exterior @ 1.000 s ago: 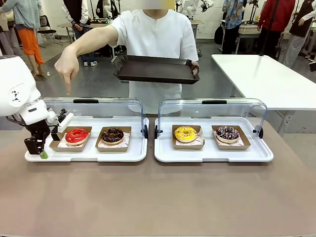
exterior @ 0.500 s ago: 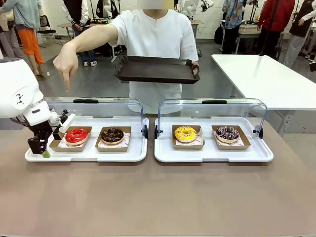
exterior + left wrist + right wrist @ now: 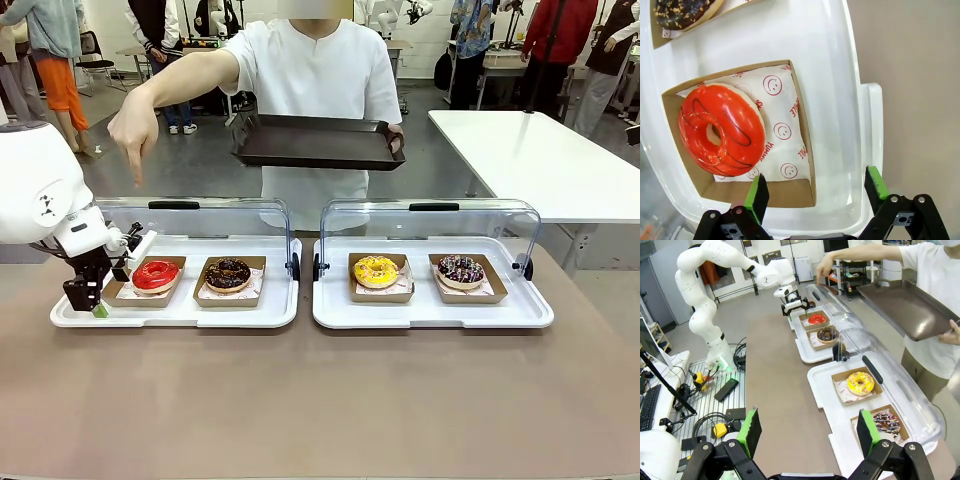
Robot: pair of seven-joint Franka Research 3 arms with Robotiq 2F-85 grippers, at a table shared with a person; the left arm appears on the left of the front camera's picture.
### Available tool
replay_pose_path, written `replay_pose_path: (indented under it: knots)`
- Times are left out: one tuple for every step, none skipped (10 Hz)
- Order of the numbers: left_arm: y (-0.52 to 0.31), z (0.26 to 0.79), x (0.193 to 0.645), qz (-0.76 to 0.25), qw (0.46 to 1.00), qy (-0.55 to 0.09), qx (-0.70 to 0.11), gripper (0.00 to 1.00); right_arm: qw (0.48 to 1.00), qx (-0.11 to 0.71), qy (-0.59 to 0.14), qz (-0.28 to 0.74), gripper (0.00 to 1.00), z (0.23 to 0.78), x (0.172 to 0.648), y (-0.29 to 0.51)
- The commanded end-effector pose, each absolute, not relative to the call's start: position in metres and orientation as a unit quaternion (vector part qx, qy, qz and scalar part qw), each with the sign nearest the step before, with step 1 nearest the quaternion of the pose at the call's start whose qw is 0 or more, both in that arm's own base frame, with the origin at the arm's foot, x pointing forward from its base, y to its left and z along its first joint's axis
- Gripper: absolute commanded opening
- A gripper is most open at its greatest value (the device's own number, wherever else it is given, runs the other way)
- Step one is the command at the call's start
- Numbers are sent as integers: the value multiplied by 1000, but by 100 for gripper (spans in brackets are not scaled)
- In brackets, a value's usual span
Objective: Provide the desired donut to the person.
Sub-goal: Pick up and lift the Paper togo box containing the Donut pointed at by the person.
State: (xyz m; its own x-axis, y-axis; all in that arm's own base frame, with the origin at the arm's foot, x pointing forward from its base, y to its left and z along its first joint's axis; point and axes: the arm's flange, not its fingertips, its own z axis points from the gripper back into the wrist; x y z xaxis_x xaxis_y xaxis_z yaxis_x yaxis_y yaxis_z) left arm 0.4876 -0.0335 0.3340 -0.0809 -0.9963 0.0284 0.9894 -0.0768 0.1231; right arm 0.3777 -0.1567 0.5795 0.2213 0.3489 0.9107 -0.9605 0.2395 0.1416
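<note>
The person in a white shirt points a hand down over the red-glazed donut and holds a dark tray in the other. The red donut lies in a cardboard tray at the left end of the left white tray. My left gripper hangs open at that end; in its wrist view the left gripper has its jaws either side of the cardboard tray's near corner, holding nothing. My right gripper is open and empty, high above the table's right end.
A chocolate donut shares the left tray. The right white tray carries a yellow donut and a dark sprinkled donut. Clear lids stand raised behind both trays. Bare brown tabletop lies in front.
My left gripper has edged a little to the right, closer to the red donut's cardboard tray. The person's pointing hand and dark tray hold still.
</note>
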Motion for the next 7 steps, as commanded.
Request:
replay_pose_path:
  knots:
    - [-32,329,496,-724,686,-56,41,100,677,389,-399,481,100,581,377,-158]
    - [-31,326,497,-722,689,-56,42,100,677,389,-399,481,100,581,377,-158]
    - [-30,324,497,-723,687,-58,42,100,677,389,-399,481,100,581,377,-158]
    - [-30,325,497,-724,685,-63,44,43,677,389,-399,481,100,581,377,-158]
    - [-29,326,497,-725,685,-64,45,43,677,389,-399,481,100,581,377,-158]
    - [-29,326,497,-725,685,-66,45,0,677,389,-399,481,100,581,377,-158]
    - [-29,327,497,-724,685,-67,45,0,677,389,-399,481,100,581,377,-158]
